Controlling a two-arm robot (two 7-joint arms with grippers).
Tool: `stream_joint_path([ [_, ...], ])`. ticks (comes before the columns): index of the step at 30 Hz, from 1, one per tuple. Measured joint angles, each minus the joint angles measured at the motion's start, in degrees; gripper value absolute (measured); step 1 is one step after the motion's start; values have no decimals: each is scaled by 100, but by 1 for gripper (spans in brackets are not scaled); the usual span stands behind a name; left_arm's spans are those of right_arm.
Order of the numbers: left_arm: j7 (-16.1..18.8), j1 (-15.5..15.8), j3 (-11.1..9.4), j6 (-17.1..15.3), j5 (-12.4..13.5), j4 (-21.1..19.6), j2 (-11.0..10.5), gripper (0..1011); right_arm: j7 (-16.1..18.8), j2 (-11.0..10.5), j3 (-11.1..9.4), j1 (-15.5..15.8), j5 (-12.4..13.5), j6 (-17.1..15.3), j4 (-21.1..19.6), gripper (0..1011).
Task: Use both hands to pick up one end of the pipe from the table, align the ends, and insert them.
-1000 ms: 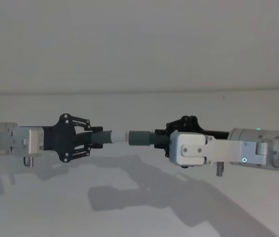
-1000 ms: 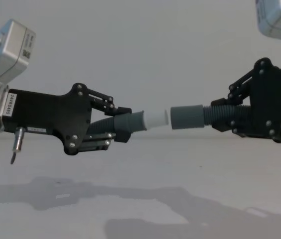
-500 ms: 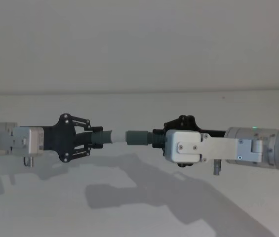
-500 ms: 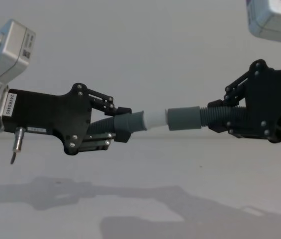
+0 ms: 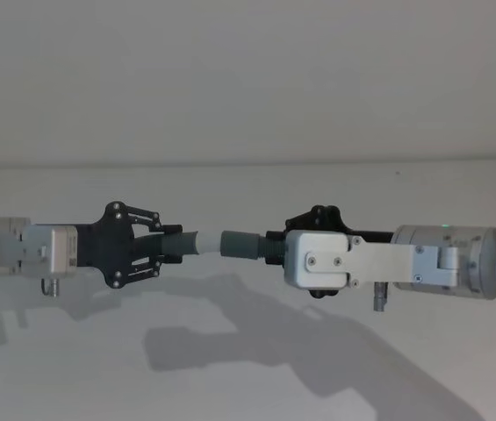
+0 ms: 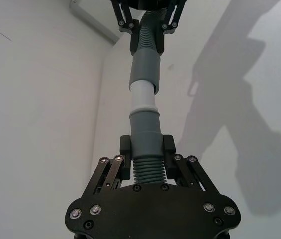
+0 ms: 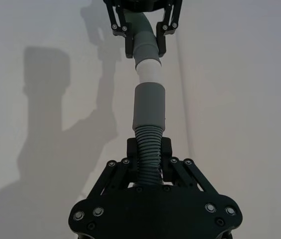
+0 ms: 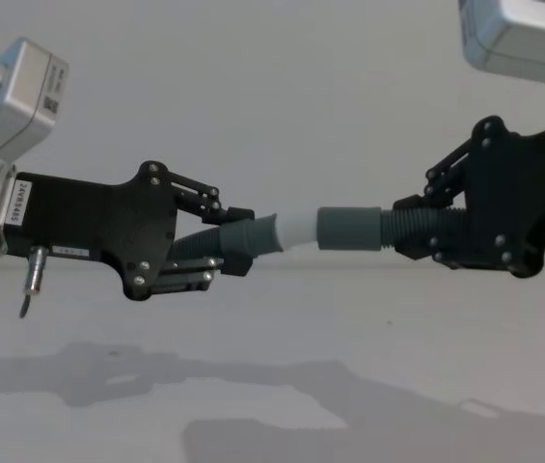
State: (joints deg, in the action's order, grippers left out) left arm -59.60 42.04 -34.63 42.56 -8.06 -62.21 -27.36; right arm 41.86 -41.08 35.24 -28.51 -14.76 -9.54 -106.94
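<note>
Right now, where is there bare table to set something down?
Bare table lies under and in front of both raised grippers, and behind them up to the wall. Crowded: mid-air centre, where the left gripper and right gripper join the pipe pieces.

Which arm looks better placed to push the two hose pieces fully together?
Probably the right. The right gripper holds the open cuff already over the white plug tip, in line with it; the left gripper just holds steady.

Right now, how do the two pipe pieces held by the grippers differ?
The left pipe piece ends in a narrow white plug tip; the right pipe piece ends in a wider dark grey open cuff. The left one tilts upward, the right lies level. Both are ribbed, gripped and held above the table.
</note>
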Motion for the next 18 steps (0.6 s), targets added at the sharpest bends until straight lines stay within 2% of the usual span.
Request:
stream_joint_path([
  [18, -1, 0, -4, 0, 0, -1, 4, 336, 74, 43, 110, -103, 31, -109, -65, 234],
])
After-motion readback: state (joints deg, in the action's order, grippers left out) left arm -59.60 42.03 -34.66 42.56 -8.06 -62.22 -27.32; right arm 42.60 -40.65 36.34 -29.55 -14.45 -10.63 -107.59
